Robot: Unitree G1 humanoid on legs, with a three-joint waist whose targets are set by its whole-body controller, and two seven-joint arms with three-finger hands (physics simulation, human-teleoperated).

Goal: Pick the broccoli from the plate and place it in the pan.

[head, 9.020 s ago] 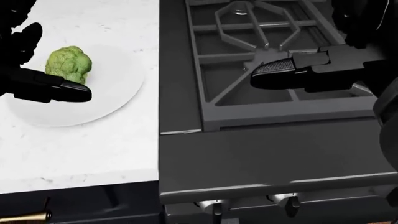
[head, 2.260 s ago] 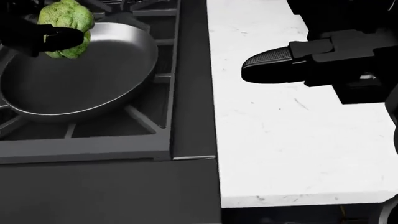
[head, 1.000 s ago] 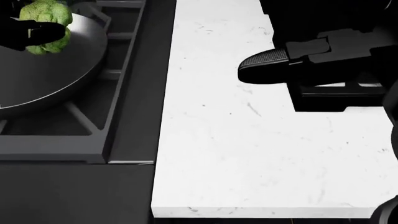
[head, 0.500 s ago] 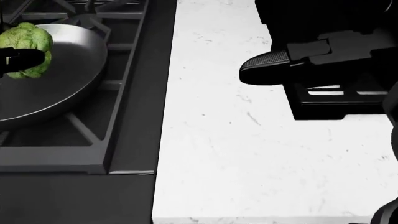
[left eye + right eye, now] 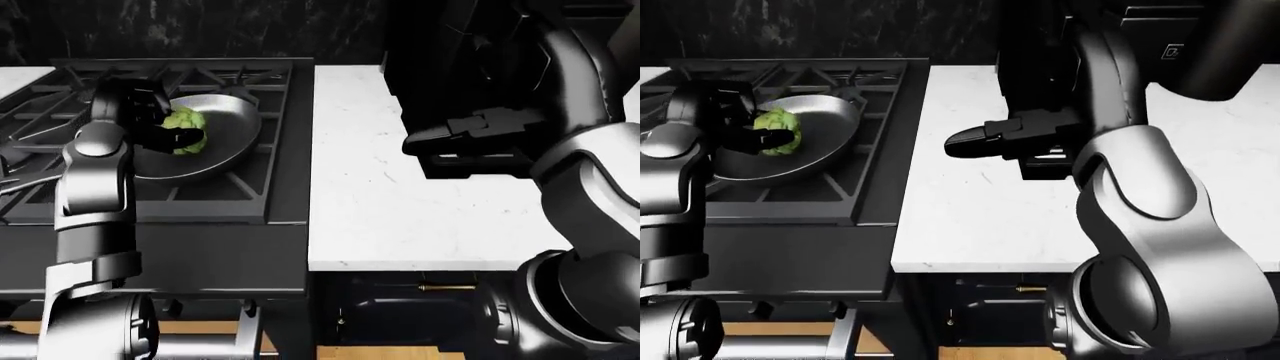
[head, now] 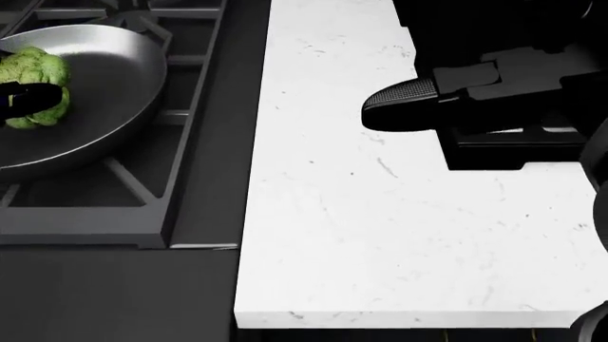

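Note:
The green broccoli [image 6: 34, 87] is inside the silver pan [image 6: 114, 85] on the black stove, at the top left of the head view. My left hand [image 5: 172, 133] is shut on the broccoli and holds it low in the pan; a black finger [image 6: 28, 97] crosses it. My right hand [image 6: 404, 114] hovers open and empty over the white counter [image 6: 380, 235] at the right. The plate is out of view.
The stove grates [image 5: 60, 82] surround the pan. A black appliance [image 5: 470, 45] stands on the counter behind my right hand. The counter's near edge [image 6: 399, 320] runs along the bottom of the head view.
My left hand has lowered the broccoli further into the pan. The view has shifted slightly. My right hand has stayed in place.

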